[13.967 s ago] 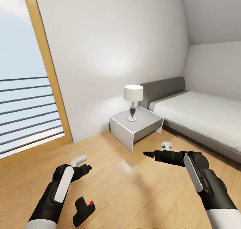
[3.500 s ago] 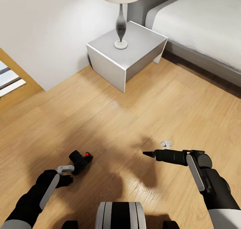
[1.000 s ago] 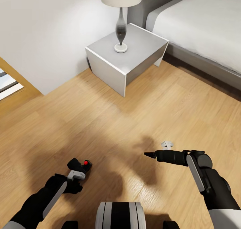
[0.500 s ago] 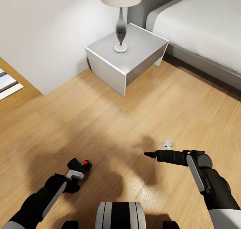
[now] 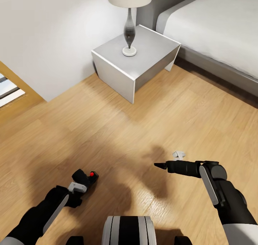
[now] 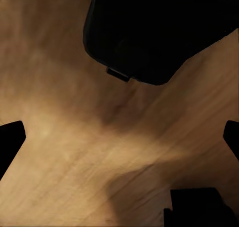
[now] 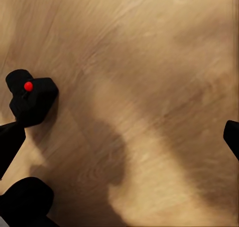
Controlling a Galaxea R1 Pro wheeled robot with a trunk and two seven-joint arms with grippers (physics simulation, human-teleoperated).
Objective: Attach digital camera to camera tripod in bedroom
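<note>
I am reaching my left hand (image 5: 78,187), fingers apart, toward the camera (image 5: 85,177) lying on the floor (image 5: 125,137) near me. I am not holding it yet. My right fingers (image 7: 231,132) are apart too.

A: Where is the digital camera (image 5: 86,177)?

B: On the light wood plank floor (image 5: 118,137) of the bedroom, in the lower left of the head view. It is small, black and boxy, with a red button on top near its right end.

A: And in the wrist views?

B: In the right wrist view it sits at the left edge, red button up. In the left wrist view it shows as a dark mass at the top of the frame, resting on the planks
</note>
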